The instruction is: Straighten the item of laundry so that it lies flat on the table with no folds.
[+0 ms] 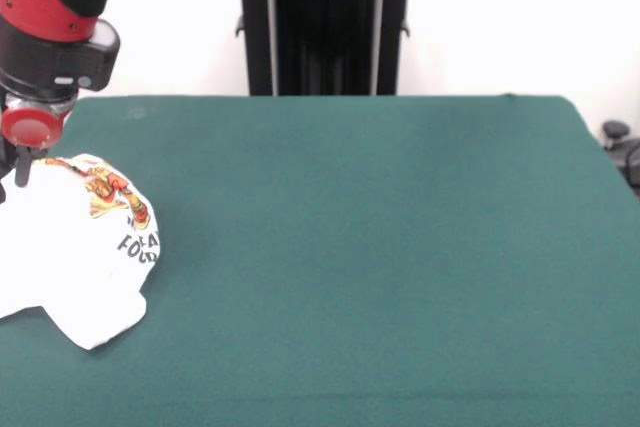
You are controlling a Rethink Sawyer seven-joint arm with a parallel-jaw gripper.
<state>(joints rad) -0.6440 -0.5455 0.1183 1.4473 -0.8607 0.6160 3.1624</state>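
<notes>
Green table [400, 247] — arm above crumpled laundry [70, 247]

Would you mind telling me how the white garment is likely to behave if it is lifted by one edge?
The garment lies bunched and curved, so it is probably floppy and would drape. It looks thin, likely light. On the felt-like table it may drag rather than slide.

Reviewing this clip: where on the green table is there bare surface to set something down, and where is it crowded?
The dark green felt-topped table is bare from the small white printed garment rightward to its right edge, and from its far edge to the near one. The only crowding is the left edge, where the garment lies bunched under the red and black arm.
</notes>
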